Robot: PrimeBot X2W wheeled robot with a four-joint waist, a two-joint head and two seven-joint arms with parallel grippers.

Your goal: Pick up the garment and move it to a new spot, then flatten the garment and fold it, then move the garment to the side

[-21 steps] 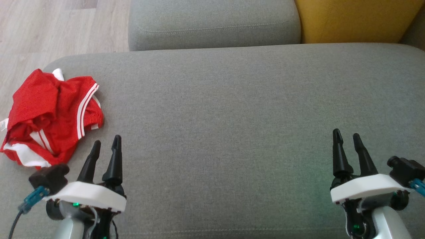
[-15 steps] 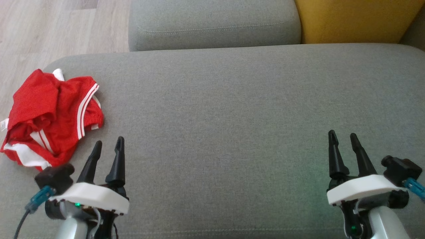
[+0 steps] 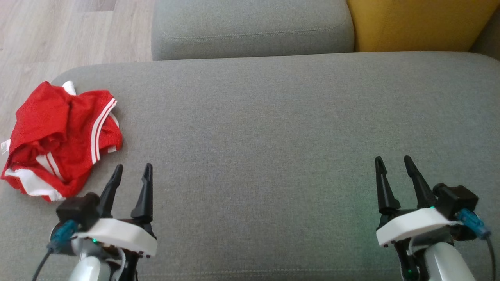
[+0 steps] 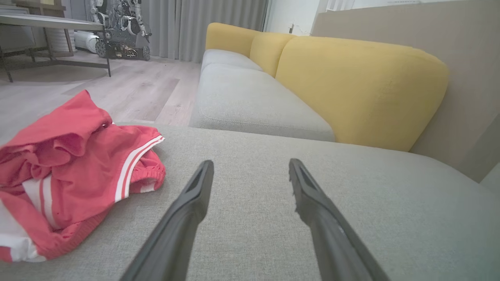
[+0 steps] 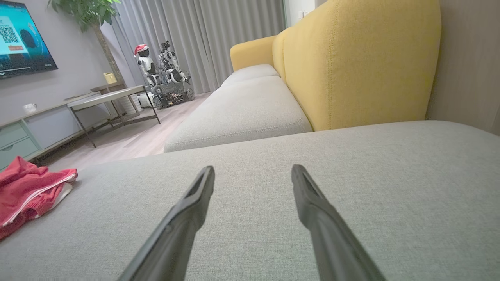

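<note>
I'm watching the garment (image 3: 62, 136) lying crumpled at the left end of the seat (image 3: 265, 128), red with white stripes (shorts, I think, though the folds are hiding its shape). My left gripper (image 3: 133, 167) is hovering near it, fingers spread and holding nothing. The right gripper (image 3: 392, 159) is sitting well apart, likewise spread and empty.

the garment (image 3: 58, 132) is red with paired white stripes and white trim, at the left edge of the grey sofa seat (image 3: 273, 136). the backrest (image 3: 418, 23) is mustard yellow; the floor (image 3: 58, 35) pale wood-grain.
</note>
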